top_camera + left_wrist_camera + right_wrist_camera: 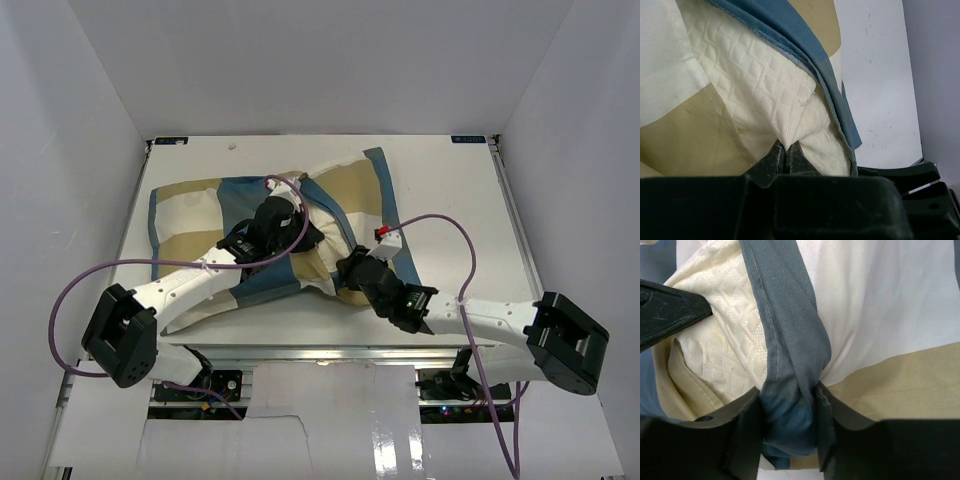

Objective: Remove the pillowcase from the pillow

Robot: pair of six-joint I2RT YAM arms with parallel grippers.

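The checked pillowcase (195, 215) in tan, blue and white lies across the table and still covers most of the cream pillow (318, 268), whose quilted corner shows at the open hem. My left gripper (300, 235) is shut on a pinch of the pillow (770, 95) inside the opening; its fingertips (776, 152) meet on the cream cloth. My right gripper (352, 268) is closing on a bunched blue fold of the pillowcase (790, 405) at the hem, with the pillow (720, 340) just to its left.
White walls enclose the white table (460, 210) on three sides. The left arm's purple cable (70, 290) loops over the near left, the right arm's cable (455, 240) over the right. The table's near edge is by the arm bases.
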